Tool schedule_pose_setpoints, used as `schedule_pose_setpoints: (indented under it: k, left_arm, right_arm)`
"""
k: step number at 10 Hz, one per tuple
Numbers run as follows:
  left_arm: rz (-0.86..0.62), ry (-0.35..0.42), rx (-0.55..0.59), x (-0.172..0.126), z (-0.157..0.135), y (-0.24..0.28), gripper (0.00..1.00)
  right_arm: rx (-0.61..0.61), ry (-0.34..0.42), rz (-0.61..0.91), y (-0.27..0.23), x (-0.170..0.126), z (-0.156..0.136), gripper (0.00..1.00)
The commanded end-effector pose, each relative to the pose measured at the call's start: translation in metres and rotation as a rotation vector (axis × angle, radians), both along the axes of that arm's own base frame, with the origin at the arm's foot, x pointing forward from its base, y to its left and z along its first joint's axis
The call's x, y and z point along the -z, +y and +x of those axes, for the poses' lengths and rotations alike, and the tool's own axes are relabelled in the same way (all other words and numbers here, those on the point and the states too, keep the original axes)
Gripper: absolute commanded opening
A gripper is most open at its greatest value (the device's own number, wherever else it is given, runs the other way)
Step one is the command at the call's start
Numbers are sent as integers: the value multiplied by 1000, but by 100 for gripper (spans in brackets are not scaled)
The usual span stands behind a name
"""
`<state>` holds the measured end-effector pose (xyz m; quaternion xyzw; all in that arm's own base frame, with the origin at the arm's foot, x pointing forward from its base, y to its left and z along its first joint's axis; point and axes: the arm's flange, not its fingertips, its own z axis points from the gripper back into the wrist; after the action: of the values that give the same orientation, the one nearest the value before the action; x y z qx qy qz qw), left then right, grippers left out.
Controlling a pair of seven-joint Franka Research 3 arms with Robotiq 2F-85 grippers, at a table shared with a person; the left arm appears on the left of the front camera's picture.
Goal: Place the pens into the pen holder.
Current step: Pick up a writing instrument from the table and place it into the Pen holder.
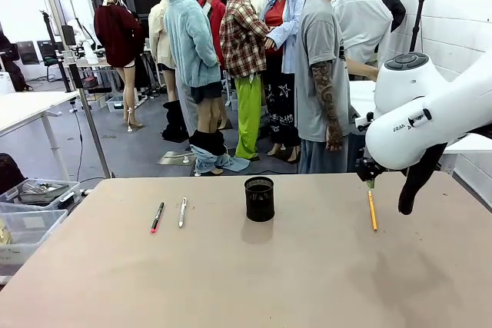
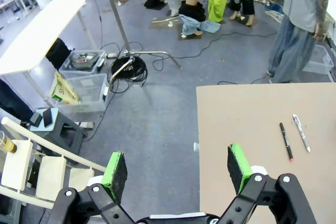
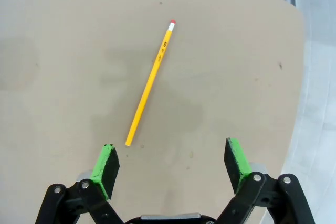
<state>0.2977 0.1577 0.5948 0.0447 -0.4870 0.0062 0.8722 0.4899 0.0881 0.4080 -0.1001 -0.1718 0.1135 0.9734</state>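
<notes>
On the tan table (image 1: 246, 282) the black mesh pen holder (image 1: 259, 198) stands upright near the middle. Left of it lie a black pen with a pink tip (image 1: 157, 217) and a white-silver pen (image 1: 182, 211), side by side; both also appear in the left wrist view as the black pen (image 2: 286, 141) and the white pen (image 2: 301, 132). A yellow pencil (image 1: 372, 210) lies at the right. My right gripper (image 3: 172, 162) hovers open well above the table, with the pencil (image 3: 149, 85) a little beyond its fingertips. Off the table's left corner, my left gripper (image 2: 177, 169) is open over the floor.
A person in a grey T-shirt (image 1: 321, 74) stands at the far side, hands off the table. Clear plastic bins (image 2: 84, 85) and a cable coil (image 2: 128, 69) sit on the floor to the left. The table's right edge (image 3: 299, 77) is some way from the pencil.
</notes>
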Motion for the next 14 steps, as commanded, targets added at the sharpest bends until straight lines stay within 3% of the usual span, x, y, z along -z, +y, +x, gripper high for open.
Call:
schedule_pose_setpoints:
  k: [1,2,6,14]
  left_arm:
    - [-9,-11,-14,-1,1,1,100]
    - [-9,-11,-14,-1,1,1,100]
    - [-9,-11,-14,-1,1,1,100]
    - [-9,-11,-14,-1,1,1,100]
  right_arm:
    - [17,0,2,-2,1,1,100]
    - [56,3,32,-1,7,1,100]
    - [197,113,88,-10,56,50,100]
    - [212,244,125,-4,108,81,98]
